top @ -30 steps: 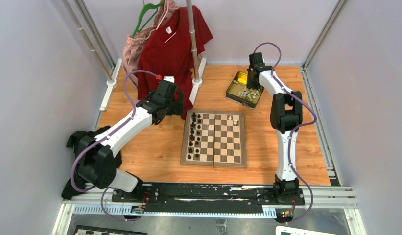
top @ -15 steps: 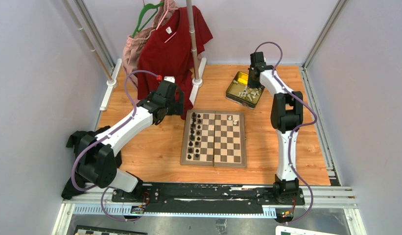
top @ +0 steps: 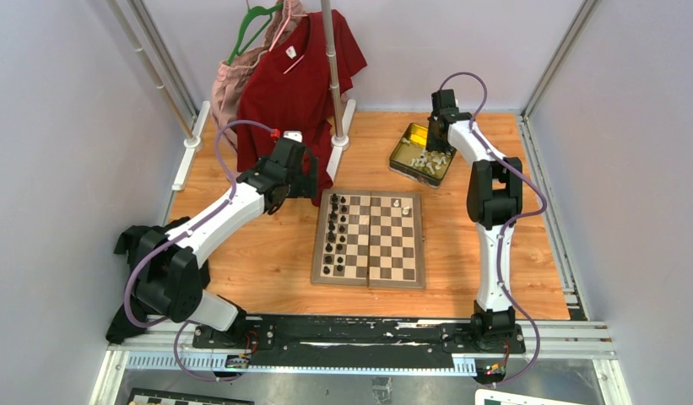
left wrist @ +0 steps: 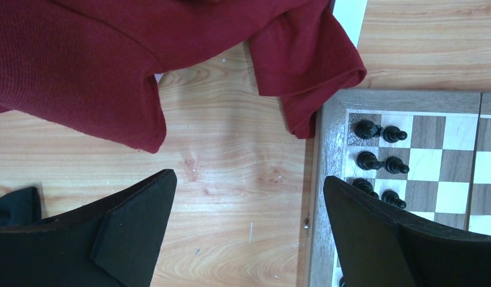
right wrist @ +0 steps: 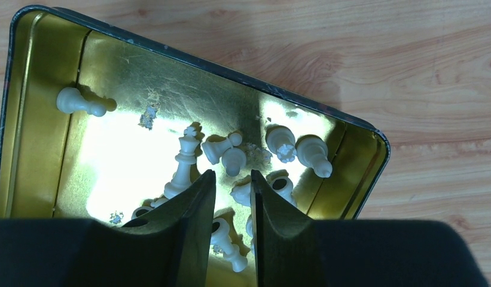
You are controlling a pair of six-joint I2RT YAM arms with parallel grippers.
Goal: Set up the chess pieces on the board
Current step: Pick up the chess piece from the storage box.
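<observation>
Chess pieces (right wrist: 186, 158) are lying mostly in a heap inside the gold tin (right wrist: 45, 119), which is sitting toward the far right corner of the surface (left wrist: 231, 149), just beyond the board (top: 368, 283). Two cream pieces are standing on the board near its far edge, right of the fold. Black figures (top: 334, 236) are filling two columns along its left edge. The right pincer (right wrist: 232, 174) is reaching into the tin, fingers a narrow gap apart over the heap; whether it is grasping a piece cannot be told. The left pincer (left wrist: 249, 177) is hanging released, jaws wide, above the surface beside the board's far left corner, near a red shirt (left wrist: 81, 60).
</observation>
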